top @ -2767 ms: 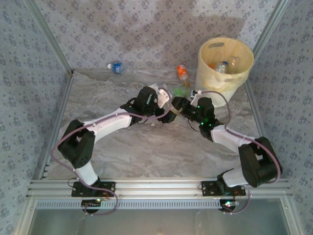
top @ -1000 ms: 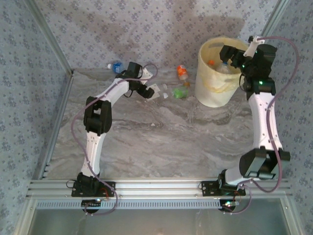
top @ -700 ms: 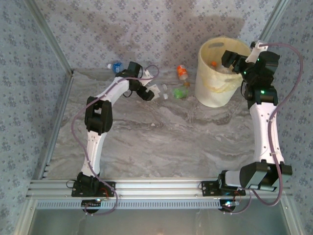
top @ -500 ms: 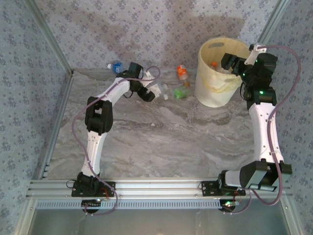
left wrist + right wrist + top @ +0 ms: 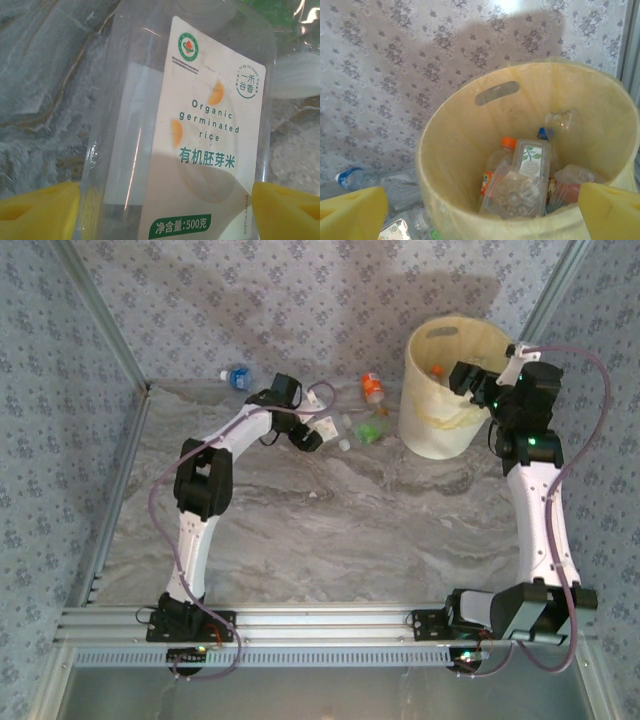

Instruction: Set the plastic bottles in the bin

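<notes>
A clear bottle with a white label [image 5: 210,125] lies on the table to the left of the bin and reaches across the gap between my left gripper's [image 5: 167,210] yellow fingertips [image 5: 40,210]. Both fingertips sit against its sides. The top view has that left gripper [image 5: 320,432] low over the same bottle [image 5: 331,425]. Beside it lie a green-labelled bottle [image 5: 372,427], an orange-capped one [image 5: 372,387] and a blue-labelled one [image 5: 237,377]. My right gripper [image 5: 462,377] hangs open and empty over the near rim of the cream-yellow bin [image 5: 440,435]. Several bottles [image 5: 527,175] lie inside the bin [image 5: 470,130].
Patterned walls close in the back and both sides of the marble-look table [image 5: 330,530]. A metal frame rail [image 5: 320,625] runs along the near edge by the arm bases. A loose white cap [image 5: 344,444] lies next to the white-labelled bottle.
My left gripper moved down and to the left and its fingers came in against the white-labelled bottle. The right gripper rose and moved over the bin, and opened wide.
</notes>
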`<state>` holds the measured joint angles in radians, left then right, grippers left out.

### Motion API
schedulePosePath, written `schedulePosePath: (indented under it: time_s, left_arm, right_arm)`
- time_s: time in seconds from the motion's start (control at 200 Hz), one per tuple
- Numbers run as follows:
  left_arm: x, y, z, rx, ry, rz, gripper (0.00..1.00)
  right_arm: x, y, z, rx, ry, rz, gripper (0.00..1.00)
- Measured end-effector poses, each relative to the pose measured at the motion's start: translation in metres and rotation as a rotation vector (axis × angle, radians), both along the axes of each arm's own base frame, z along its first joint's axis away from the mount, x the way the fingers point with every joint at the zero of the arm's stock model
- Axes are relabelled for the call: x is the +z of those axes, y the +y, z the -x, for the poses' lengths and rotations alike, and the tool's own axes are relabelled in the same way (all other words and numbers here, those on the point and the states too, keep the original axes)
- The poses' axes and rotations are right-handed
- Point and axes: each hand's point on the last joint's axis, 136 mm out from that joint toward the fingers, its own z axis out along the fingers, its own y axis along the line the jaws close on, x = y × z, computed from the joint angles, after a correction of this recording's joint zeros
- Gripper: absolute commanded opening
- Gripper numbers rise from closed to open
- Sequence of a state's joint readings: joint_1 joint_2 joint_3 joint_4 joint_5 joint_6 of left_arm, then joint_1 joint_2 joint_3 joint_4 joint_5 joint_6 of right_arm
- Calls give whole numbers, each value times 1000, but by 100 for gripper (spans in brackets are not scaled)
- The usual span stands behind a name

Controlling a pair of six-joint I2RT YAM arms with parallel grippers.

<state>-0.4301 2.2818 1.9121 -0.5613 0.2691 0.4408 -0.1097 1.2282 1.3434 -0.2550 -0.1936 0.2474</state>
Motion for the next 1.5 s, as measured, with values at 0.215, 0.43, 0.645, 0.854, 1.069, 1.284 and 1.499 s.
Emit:
schedulePosePath:
  time_s: [0.215, 0.43, 0.645, 0.854, 1.069, 1.284, 1.499]
  left_arm:
    - [-3, 11, 85, 22, 117, 29, 88]
    - [0, 9, 157, 71, 206, 109, 90]
    - [30, -20, 209, 82, 242, 310, 95]
    - [67, -22, 211, 152, 189, 511, 98]
    - [82, 37, 173, 453, 53, 614, 98]
    - [79, 85, 140, 773, -48, 594, 98]
    - [55, 112, 129, 944, -44, 528, 98]
  right_arm:
    - [-26, 53, 30, 157, 39, -20, 100]
    - [-83, 114, 56, 308, 165, -41, 100]
    - [-167, 153, 76, 297, 378, -105, 100]
    - [-227, 182, 80, 232, 555, -107, 100]
    - [-259, 220, 76, 192, 656, -66, 100]
    - [-285, 254, 64, 113, 682, -111, 100]
    - [-303, 288, 41, 36, 700, -79, 100]
